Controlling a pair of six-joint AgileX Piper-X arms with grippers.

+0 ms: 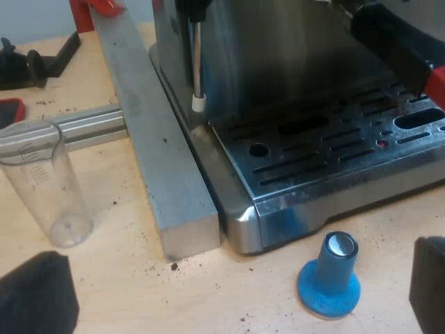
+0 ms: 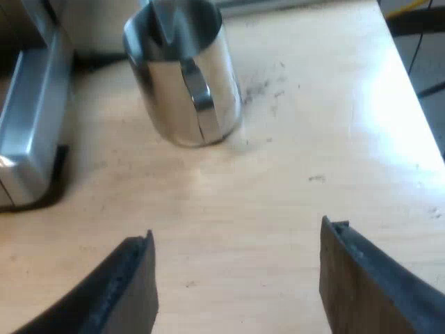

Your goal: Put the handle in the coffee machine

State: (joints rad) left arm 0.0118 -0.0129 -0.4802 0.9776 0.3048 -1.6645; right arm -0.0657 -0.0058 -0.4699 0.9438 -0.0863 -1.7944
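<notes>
One dark handle [image 1: 391, 43] with a red end is sticking out at the espresso machine's [image 1: 292, 62] front, over its drip tray [image 1: 334, 163]. One blue tamper [image 1: 330, 276] is standing on the worktop [image 1: 125, 278] by the tray's corner. One measuring glass [image 1: 45, 184] is standing apart. One steel jug [image 2: 184, 76] is standing near the machine. My left gripper [image 1: 233, 292] and right gripper [image 2: 238, 233] are both hanging spread wide, holding nothing.

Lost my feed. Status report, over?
Left end effector open, right end effector open. Dark red-tipped handle at steel espresso machine's front. Blue tamper near left end effector.

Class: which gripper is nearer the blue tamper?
Left. The left gripper hovers by the blue tamper in front of the machine; the right gripper hangs over the table near a steel jug.
</notes>
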